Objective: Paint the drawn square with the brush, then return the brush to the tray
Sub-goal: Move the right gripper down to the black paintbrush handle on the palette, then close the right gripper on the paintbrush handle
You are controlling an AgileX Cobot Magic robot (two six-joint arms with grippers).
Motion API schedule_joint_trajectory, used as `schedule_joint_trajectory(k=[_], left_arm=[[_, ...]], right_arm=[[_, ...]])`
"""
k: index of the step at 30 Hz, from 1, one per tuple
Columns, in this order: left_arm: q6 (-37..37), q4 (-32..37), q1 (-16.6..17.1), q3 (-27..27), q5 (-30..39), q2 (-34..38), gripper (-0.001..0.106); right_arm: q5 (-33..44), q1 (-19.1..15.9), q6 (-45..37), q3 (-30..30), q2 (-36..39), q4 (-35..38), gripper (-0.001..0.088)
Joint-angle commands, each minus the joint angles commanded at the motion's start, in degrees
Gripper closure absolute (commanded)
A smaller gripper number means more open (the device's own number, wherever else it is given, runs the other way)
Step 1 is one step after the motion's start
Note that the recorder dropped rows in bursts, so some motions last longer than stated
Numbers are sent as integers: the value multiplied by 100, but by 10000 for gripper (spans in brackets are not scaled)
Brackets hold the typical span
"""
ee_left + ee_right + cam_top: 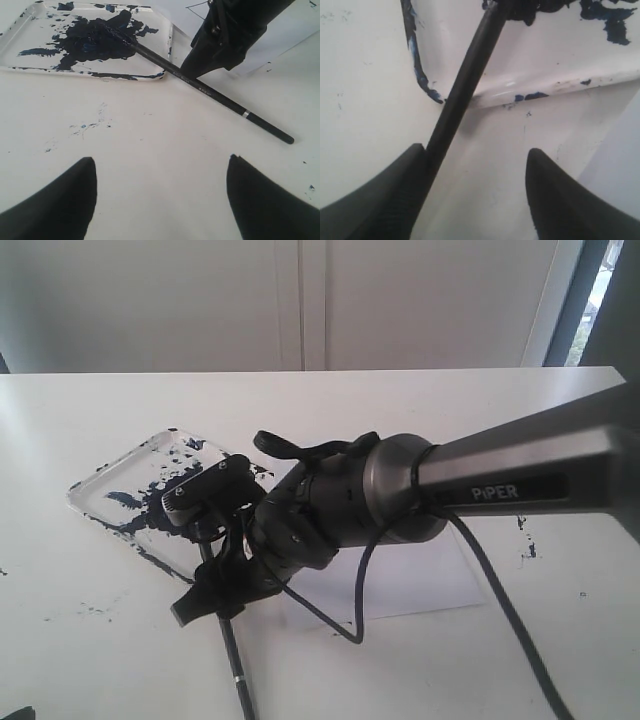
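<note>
Right gripper [476, 155] jaws stood wide apart, straddling the brush [200, 87] just outside the tray [20, 45] rim. The shaft lay against one finger [405, 190] but was not clamped; the other finger stood well clear.

Brush lay diagonal. Its bristle end was buried in the paint blob [95, 37] inside the tray, its shaft crossed the near rim, and its tail rested on the table [150, 145], pointing toward the left arm's side.

Left gripper [161, 159] was also apart and empty, hanging over bare table near the tail but off its axis. The right arm was much the nearer of the two.

Judged: brush had not been used yet, so the next move would be to close on its shaft. Any sideways drift on the touching finger would roll the shaft.

The brush was slim, round and matte black, with a thin silver band near the tail. The tray was shallow glossy plastic with rounded corners, smeared blue-black. The fingers were dark and finely textured.

Paper sheet [400, 585] lay mostly hidden under the right arm, and the drawn square could not be made out.
</note>
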Motion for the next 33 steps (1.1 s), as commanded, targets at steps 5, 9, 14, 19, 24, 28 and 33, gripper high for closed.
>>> schedule_joint_trajectory(k=[5,9,14,19,24,28,33], left_arm=[[0,0,0,0,0,0,304],[0,0,0,0,0,0,304],[0,0,0,0,0,0,304],[0,0,0,0,0,0,304],[0,0,0,0,0,0,304],[0,0,0,0,0,0,304],[0,0,0,0,0,0,304]], right_arm=[[-202,8,0,-10,-66,26,315],[-391,85,-27,-10,-230,26,315],[-380,138,-41,-10,-279,16,315],[-258,201,-41,4,-268,148,315],[-165,239,-66,16,-162,211,315],[-155,268,-80,16,-20,257,315],[-155,268,-80,16,59,257,315]])
